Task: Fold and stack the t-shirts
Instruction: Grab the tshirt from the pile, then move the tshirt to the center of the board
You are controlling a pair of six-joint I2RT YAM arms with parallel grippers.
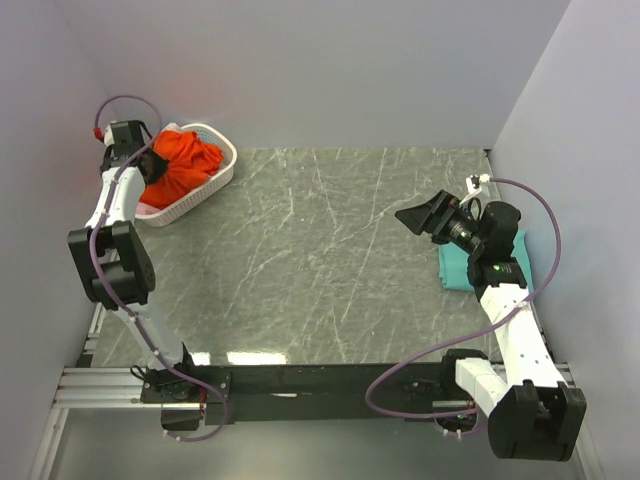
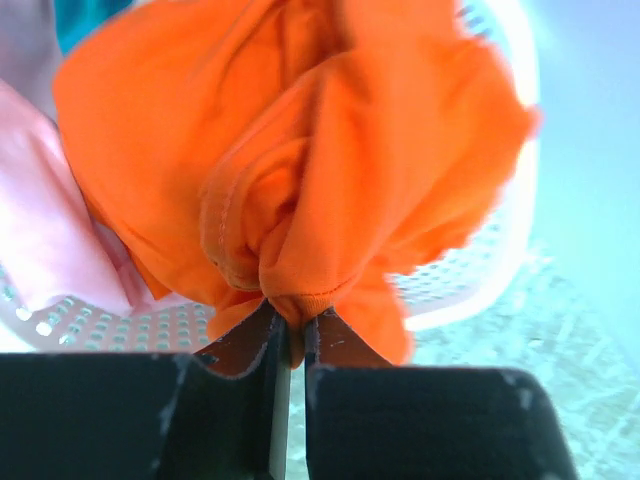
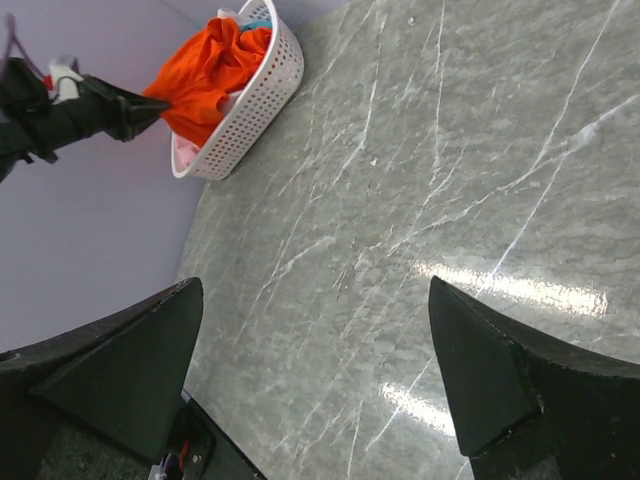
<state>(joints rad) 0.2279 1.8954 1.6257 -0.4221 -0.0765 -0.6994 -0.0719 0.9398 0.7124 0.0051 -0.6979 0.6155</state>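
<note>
My left pincer (image 2: 290,335) is clenched on a bunched hem of the orange t-shirt (image 2: 340,170), soft crumpled cloth heaped in the white perforated basket (image 2: 475,275) at the far left. My right pincer (image 3: 318,365) stands spread wide over the veined grey table (image 3: 420,200), beside a flat teal t-shirt (image 1: 455,270).

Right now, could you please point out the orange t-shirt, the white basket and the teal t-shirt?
orange t-shirt (image 1: 190,158): top external view, on its bunched middle.
white basket (image 1: 203,197): top external view, on its perforated side wall.
teal t-shirt (image 1: 455,272): top external view, on its uncovered left part.
</note>
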